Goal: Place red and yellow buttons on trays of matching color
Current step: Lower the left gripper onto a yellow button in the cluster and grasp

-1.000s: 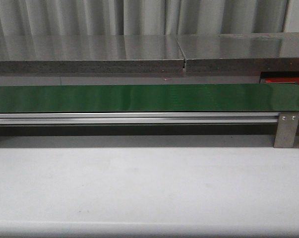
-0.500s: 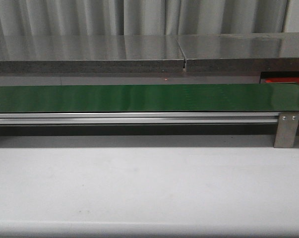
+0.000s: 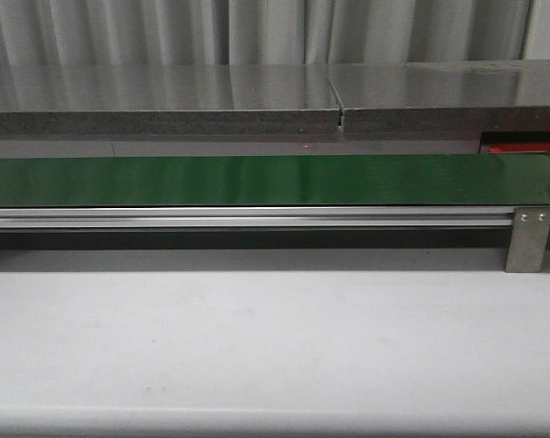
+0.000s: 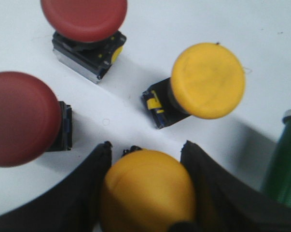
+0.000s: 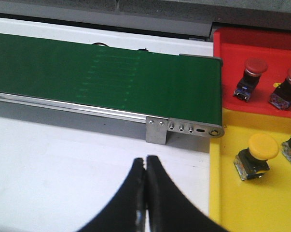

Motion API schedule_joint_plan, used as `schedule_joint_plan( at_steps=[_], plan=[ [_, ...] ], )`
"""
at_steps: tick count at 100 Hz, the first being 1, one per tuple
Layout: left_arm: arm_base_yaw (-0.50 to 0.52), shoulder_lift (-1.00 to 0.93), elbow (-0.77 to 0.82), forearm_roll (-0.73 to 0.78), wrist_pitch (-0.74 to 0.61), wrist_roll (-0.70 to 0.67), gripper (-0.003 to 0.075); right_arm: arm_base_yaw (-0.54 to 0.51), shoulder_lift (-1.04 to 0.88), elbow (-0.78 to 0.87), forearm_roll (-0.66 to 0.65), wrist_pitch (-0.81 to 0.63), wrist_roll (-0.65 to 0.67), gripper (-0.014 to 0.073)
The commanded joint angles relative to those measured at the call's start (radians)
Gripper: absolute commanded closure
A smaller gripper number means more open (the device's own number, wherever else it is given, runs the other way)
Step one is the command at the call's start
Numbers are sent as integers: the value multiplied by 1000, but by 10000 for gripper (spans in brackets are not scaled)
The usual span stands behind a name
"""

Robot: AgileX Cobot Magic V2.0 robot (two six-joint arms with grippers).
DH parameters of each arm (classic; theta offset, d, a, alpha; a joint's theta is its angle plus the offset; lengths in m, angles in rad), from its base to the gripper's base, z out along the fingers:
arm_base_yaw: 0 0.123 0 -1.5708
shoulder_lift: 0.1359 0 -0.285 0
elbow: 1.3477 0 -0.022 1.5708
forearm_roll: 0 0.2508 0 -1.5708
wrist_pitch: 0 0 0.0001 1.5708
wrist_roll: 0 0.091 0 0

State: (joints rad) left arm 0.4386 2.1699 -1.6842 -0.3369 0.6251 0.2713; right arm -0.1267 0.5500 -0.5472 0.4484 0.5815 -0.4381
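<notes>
Left wrist view: the left gripper (image 4: 145, 193) had its two black fingers (image 4: 77, 193) on either side of a yellow button (image 4: 147, 191), pads touching the cap on both sides, so it was closed on that button. The domed cap faced the camera; the button's body was hidden beneath it, so its long axis ran roughly along the line of sight.

Around it on the white surface (image 4: 150, 24) lay three more buttons. A second yellow button (image 4: 207, 79) lay tilted, cap toward one side of the picture, black-and-yellow base (image 4: 157, 104) toward the fingers. One red button (image 4: 85, 17) had its cap near the far edge and its metal-and-black base (image 4: 87, 53) pointing toward the gripper. Another red button (image 4: 20, 118) sat at the picture's edge, blurred, with a dark base beside it. The end of a green belt showed at the other edge, only partly in frame.

Right wrist view: the right gripper (image 5: 145, 193) had its fingers pressed together with nothing between them, above the white table (image 5: 63, 169). Beyond it ran the green belt (image 5: 106, 72) with its metal bracket (image 5: 157, 129). At the belt's end sat a red tray (image 5: 232, 48) holding two red buttons (image 5: 251, 77), and next to it a yellow tray (image 5: 232, 203) holding a yellow button (image 5: 258, 154); another button was cut off at the edge.

Front view: only the belt (image 3: 256, 180), the table (image 3: 256, 347) and a sliver of red (image 3: 521, 146) at far right showed. Neither arm nor any button appeared there.
</notes>
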Motion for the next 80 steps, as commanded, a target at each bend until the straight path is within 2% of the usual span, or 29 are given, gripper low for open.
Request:
schedule_joint_plan(
  at_steps=[1,22,49,80],
  plan=[
    [-8,-131,-30,-21,-14,-7,739,-1,0,-24,14,-60,-11,660],
    [-22,-267,-30,-30,24,-7,739,-1,0,-24,14,-60,-11,660],
    [-108,-332,-28,-38,79,-7,739,-1,0,-24,14,-60,-11,660],
    [-187,-322,94,-38,-2,-7,739,-1,0,-24,14,-60,-11,660]
  ],
)
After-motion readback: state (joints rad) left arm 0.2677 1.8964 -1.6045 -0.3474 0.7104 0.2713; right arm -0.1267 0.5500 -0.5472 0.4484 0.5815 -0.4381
